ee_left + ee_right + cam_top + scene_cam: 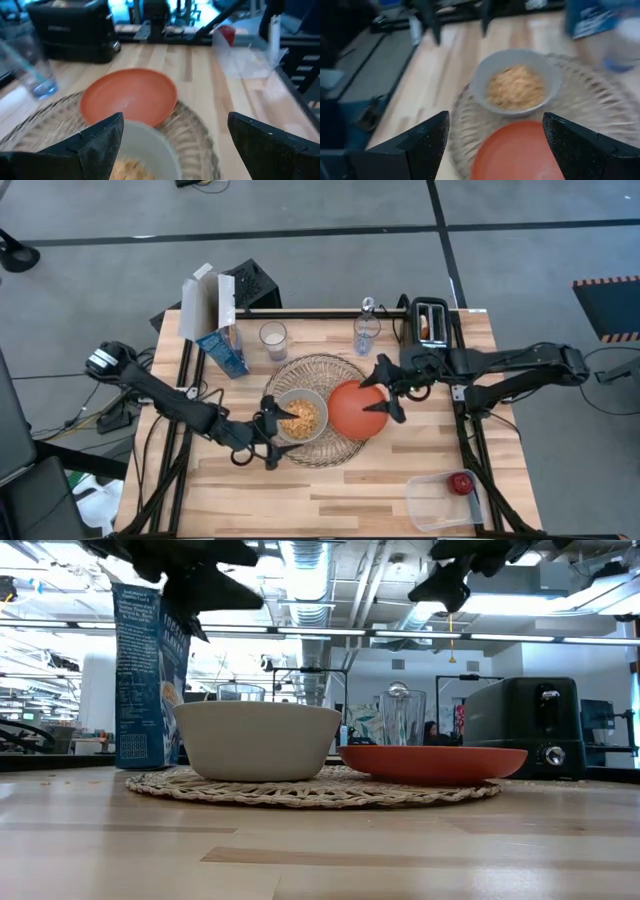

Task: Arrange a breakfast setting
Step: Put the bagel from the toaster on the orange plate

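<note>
While both grippers, left (268, 442) and right (388, 388), hover wide open (empty), pale grey bowl (301, 416) and orange plate (357, 409) share the woven mat (325, 369), only the plate empty.

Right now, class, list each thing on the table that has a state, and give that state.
bowl: on mat, holds cereal
plate: empty, on mat beside bowl
cereal box: flaps open, upright
toaster: something in a slot
clear container: holds apple
left gripper: fingers open, empty
right gripper: fingers open, empty
</note>
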Motion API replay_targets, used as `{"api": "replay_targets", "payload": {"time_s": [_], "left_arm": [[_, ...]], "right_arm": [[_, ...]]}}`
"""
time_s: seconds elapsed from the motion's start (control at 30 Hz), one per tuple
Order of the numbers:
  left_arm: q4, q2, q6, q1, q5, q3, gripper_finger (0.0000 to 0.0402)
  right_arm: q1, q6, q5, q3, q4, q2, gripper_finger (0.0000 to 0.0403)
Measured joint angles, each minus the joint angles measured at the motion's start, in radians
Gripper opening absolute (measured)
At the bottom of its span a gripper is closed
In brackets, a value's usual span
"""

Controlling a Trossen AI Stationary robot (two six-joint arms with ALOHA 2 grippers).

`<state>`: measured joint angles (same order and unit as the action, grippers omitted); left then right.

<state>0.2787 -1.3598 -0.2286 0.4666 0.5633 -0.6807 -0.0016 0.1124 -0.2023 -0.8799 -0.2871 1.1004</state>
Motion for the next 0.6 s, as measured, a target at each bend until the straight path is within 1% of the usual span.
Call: {"api": "replay_targets", "payload": {"time_s": [0.1, 0.27, 0.33, 0.43, 0.6], "left_arm": [[0.078, -0.053, 0.015, -0.013, -0.026, 0.0, 0.0343], [0.197, -0.153, -0.013, -0.033, -0.048, 0.0, 0.0343], [0.201, -0.188, -0.029, -0.032, -0.022, -0.013, 0.0343], [0.196, -0.241, -0.039, -0.026, -0.022, -0.069, 0.0343], [0.151, -0.343, -0.017, 0.011, 0.005, -0.22, 0.0343]], "right_arm": [[0.038, 0.019, -0.047, 0.0, 0.006, 0.0, 0.0348], [0.133, 0.055, -0.047, 0.0, -0.021, 0.0, 0.0348], [0.183, 0.074, -0.016, 0.0, -0.047, 0.0, 0.0348], [0.265, 0.115, 0.048, 0.0, -0.08, 0.0, 0.0348], [0.397, 0.151, 0.128, 0.0, -0.083, -0.008, 0.0346]]}}
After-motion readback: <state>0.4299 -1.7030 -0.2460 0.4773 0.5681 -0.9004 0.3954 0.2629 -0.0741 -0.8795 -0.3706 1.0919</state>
